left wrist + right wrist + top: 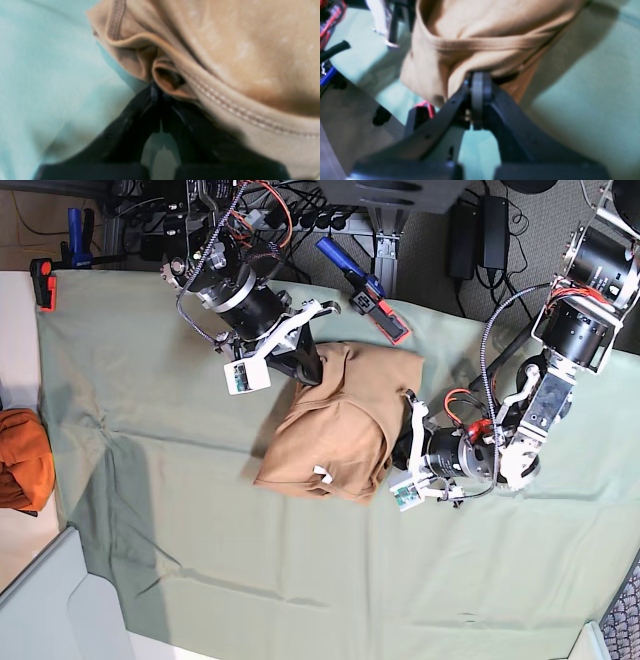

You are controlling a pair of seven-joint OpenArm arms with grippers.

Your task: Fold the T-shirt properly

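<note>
The tan T-shirt (340,425) lies bunched and partly folded in the middle of the green cloth, a small white tag (322,475) showing at its near edge. My left gripper (160,91) is shut on a stitched hem fold of the T-shirt (225,50); in the base view it (403,442) sits at the shirt's right edge. My right gripper (477,77) is shut on a ribbed edge of the T-shirt (482,30), which hangs over the fingers. In the base view it (308,370) holds the shirt's far left corner.
A sage-green cloth (200,530) covers the table. A bunched bright-orange cloth (20,460) lies at the left edge. A blue and red clamp (365,300) rests behind the shirt, another orange clamp (42,282) at the far left corner. Cables and power bricks run along the back.
</note>
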